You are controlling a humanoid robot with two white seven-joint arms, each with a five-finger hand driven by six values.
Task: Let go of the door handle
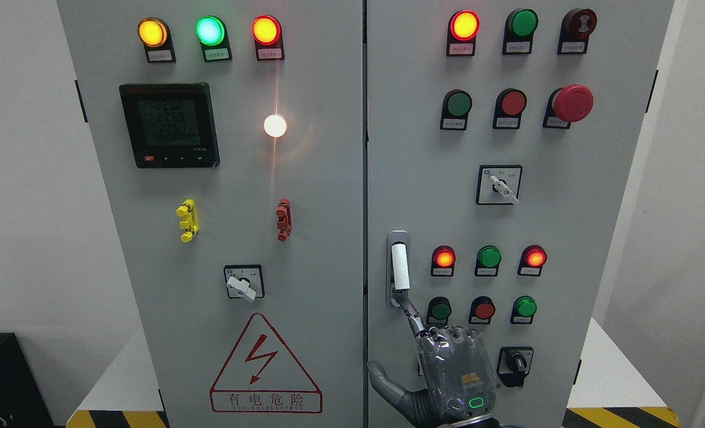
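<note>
The door handle [400,266] is a white upright lever in a silver recess on the left edge of the right cabinet door [566,226]. My right hand [413,337] comes up from the bottom edge, its back toward the camera. Its index finger [411,312] is stretched up and its tip touches the handle's lower end. The thumb [382,380] is spread out to the left, off the handle. The other fingers are hidden behind the knuckles. Nothing is grasped. The left hand is out of view.
The grey cabinet has two shut doors with lit indicator lamps, push buttons, a red emergency button [572,102], rotary switches [498,185] [514,361] and a meter [169,125]. Yellow-black floor tape [620,416] runs at the cabinet's base.
</note>
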